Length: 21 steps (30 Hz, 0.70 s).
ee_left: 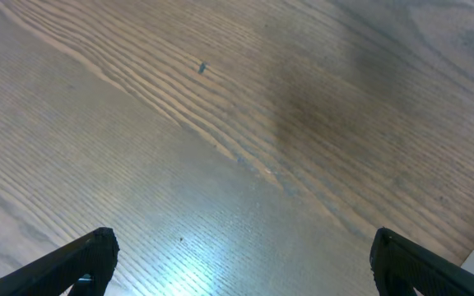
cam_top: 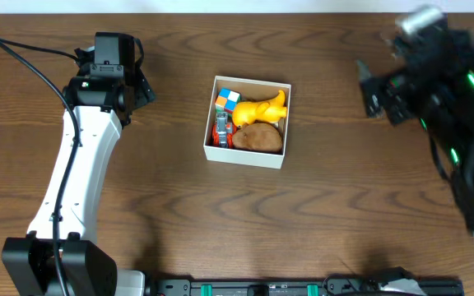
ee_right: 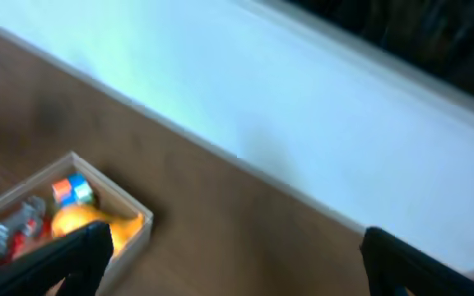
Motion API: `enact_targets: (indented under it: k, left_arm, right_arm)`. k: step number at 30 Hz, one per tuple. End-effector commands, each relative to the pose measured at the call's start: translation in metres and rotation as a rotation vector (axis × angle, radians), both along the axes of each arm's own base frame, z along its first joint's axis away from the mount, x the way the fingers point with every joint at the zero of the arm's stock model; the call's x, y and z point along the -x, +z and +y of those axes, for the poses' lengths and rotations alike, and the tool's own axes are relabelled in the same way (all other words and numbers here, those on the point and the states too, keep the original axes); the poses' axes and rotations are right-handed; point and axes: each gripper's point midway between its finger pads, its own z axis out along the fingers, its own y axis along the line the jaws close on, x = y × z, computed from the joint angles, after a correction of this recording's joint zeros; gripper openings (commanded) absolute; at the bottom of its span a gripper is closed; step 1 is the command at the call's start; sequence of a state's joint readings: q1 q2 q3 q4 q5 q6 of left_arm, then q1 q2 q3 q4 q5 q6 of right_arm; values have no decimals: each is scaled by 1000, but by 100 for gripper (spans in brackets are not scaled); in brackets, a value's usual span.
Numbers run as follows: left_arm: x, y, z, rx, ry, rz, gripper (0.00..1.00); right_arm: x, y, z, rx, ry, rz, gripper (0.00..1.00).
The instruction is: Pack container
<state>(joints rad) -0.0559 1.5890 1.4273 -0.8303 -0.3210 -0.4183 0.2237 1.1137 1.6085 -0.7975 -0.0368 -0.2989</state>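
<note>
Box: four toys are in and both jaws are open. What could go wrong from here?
1. The box is crowded; the yellow toy reaches its rim and might tip out if bumped.
2. The right arm is blurred in the overhead view; a fast sweep could shove the box.

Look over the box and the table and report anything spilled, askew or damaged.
Nothing stands out. The container sits flat on the table, slightly turned against the wood grain, with the colour cube, yellow toy, brown toy and red-and-grey toy all inside. Nothing lies spilled. The left pincer and right pincer stand open and empty.
</note>
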Motion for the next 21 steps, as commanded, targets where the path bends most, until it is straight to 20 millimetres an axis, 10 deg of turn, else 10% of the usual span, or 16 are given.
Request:
enact_targets:
  k: [1,14,21]
  left_arm:
    - [-1,12,1,-8,0,-28,98]
    - [-1,12,1,-8,0,-28,98]
    - [-1,12,1,-8,0,-28,98]
  right_arm:
    - [14,-21,8,-41,58,-40,99]
    - [26,-184,30,-170,186,-170,99]
    - [48,-224,23,-212,169,-215,99]
